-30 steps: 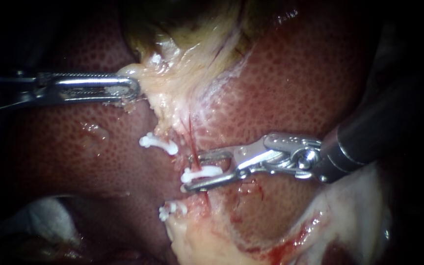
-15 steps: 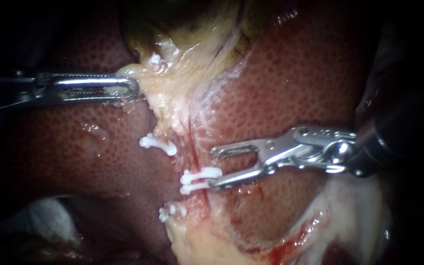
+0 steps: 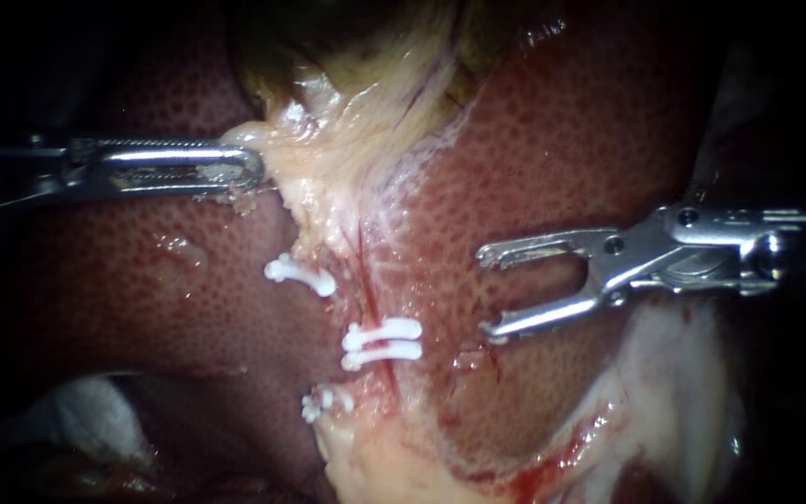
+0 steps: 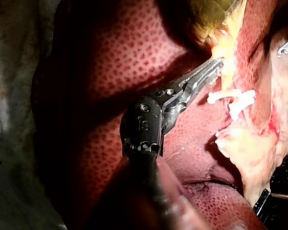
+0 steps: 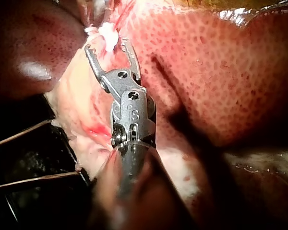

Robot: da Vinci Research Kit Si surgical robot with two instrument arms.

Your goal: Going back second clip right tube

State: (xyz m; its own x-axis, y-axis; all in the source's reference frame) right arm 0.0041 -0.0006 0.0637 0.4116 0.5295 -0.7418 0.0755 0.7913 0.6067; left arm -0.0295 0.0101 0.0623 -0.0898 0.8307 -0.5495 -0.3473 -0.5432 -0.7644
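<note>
The right instrument (image 3: 485, 291), jaws gaping and empty, stood near the white clip (image 3: 384, 329), which sat crosswise on the right tube (image 3: 363, 257). The left instrument (image 3: 258, 168), clamped on pale tissue (image 3: 319, 168), lay farther from that clip.

The endoscope looks close and squarely onto the mottled red-brown liver (image 3: 608, 121), with the white plastic clips (image 3: 382, 342) near mid-frame. Each wrist camera rides behind its own dark shaft and looks along it from near: the slender silver left instrument (image 4: 216, 63) points toward the pale yellow fatty tissue (image 4: 225, 48), the right instrument (image 5: 108, 46) toward the clips. All three views share those clips and that tissue.
</note>
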